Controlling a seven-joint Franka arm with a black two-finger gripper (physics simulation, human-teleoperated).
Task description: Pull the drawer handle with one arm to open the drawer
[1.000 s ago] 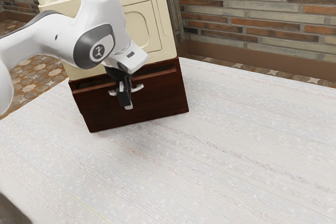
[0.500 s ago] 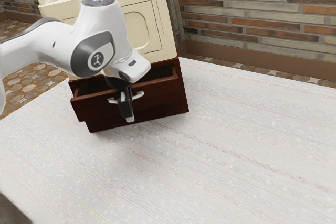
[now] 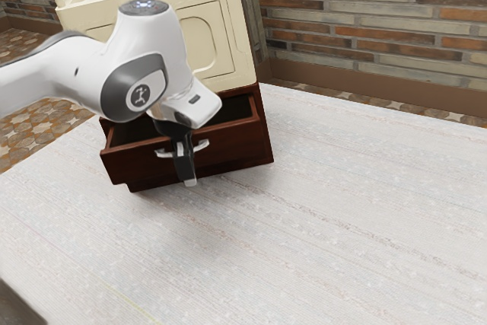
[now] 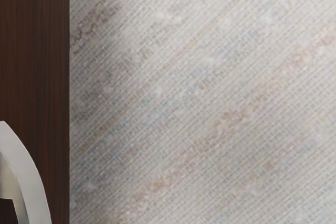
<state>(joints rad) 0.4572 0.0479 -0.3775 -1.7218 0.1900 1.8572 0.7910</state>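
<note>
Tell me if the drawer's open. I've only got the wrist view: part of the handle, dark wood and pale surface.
Observer: Partly open. In the exterior view the drawer stands out from the cabinet, with a dark gap behind its front.
Operator: Where's the gripper along the handle?
Observer: The gripper is near the middle of the handle, which shows on both sides of it.
Operator: Anything above the drawer?
Observer: Yes, a cream box on top of the cabinet.
</note>
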